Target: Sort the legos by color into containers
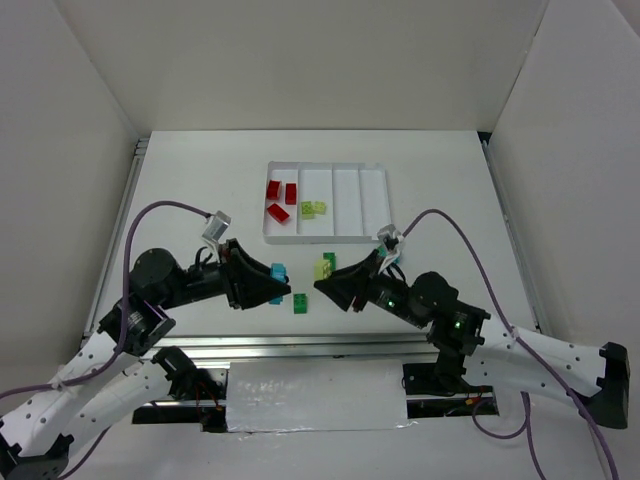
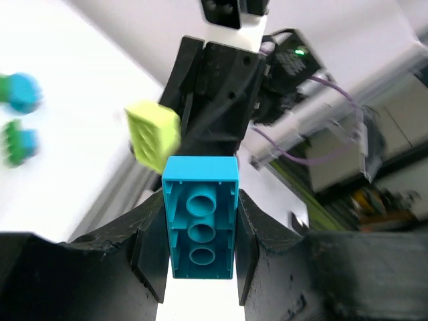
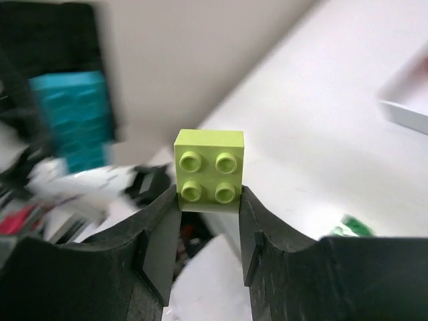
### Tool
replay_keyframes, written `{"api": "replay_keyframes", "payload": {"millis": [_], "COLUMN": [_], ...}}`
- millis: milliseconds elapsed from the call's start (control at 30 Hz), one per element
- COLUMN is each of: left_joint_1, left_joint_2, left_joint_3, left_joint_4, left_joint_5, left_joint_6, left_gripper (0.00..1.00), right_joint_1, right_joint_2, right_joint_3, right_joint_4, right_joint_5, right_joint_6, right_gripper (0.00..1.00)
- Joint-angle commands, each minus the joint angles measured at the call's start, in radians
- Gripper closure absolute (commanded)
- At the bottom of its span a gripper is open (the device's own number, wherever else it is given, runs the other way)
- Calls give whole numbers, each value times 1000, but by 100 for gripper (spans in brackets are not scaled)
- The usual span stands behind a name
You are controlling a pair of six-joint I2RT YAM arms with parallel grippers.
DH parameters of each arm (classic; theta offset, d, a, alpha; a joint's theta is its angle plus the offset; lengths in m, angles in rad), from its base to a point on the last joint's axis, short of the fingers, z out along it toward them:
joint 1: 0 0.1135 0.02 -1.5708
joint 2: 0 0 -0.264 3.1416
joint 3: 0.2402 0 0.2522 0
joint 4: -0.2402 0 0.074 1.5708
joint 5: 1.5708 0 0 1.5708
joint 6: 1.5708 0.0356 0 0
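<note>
Judging by the tray (image 1: 375,170), the sorting was partly done: three red legos (image 1: 272,189) were lodged in its leftmost compartment, two yellow-green ones (image 1: 313,208) in the next, and a green brick (image 1: 300,304) was left on the desk (image 1: 200,180). A cyan brick (image 2: 200,224) was pinched by the left gripper (image 2: 199,235), a yellow-green brick (image 3: 208,170) by the right gripper (image 3: 208,200), just before the tray. Blurred green-and-cyan pieces (image 2: 20,93) were shown by the left wrist view.

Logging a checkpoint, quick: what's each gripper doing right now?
Left gripper: closed on a cyan brick.
Right gripper: closed on a yellow-green brick.
</note>
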Motion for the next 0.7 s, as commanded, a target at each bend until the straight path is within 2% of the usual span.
{"api": "replay_keyframes", "payload": {"millis": [0, 33, 100, 200, 233, 367, 400, 433, 500, 533, 667], "left_joint_1": [3, 3, 2, 3, 3, 2, 3, 3, 3, 5, 5], "left_joint_2": [-30, -35, -40, -58, -73, -73, -61, -57, -50, -50, -52], "left_joint_3": [113, 130, 182, 218, 218, 213, 216, 218, 221, 223, 227], "left_joint_4": [-213, -322, -435, -587, -600, -606, -613, -618, -624, -624, -640], "left_joint_5": [-192, -238, -420, -606, -629, -613, -600, -600, -602, -605, -617], "left_joint_6": [105, 140, 156, 147, 145, 157, 171, 174, 187, 190, 200], "left_gripper": [100, 100, 100, 100, 100, 100, 100, 100, 100, 100, 100], "right_joint_1": [-78, -101, -190, -323, -339, -387, -401, -407, -416, -425, -450], "right_joint_2": [47, 87, 140, 333, 474, 835, 902, 1029, 1148, 1250, 1411], "right_joint_3": [123, 158, 195, 318, 412, 716, 841, 909, 1102, 1157, 1312], "right_joint_4": [-322, -366, -441, -531, -547, -703, -728, -757, -864, -892, -961], "right_joint_5": [245, 276, 273, 215, 213, 271, 284, 285, 319, 328, 316], "right_joint_6": [44, 53, 64, 43, 26, 1, 3, 4, 21, 25, 30], "right_gripper": [100, 100, 100, 100, 100, 100, 100, 100, 100, 100, 100]}}
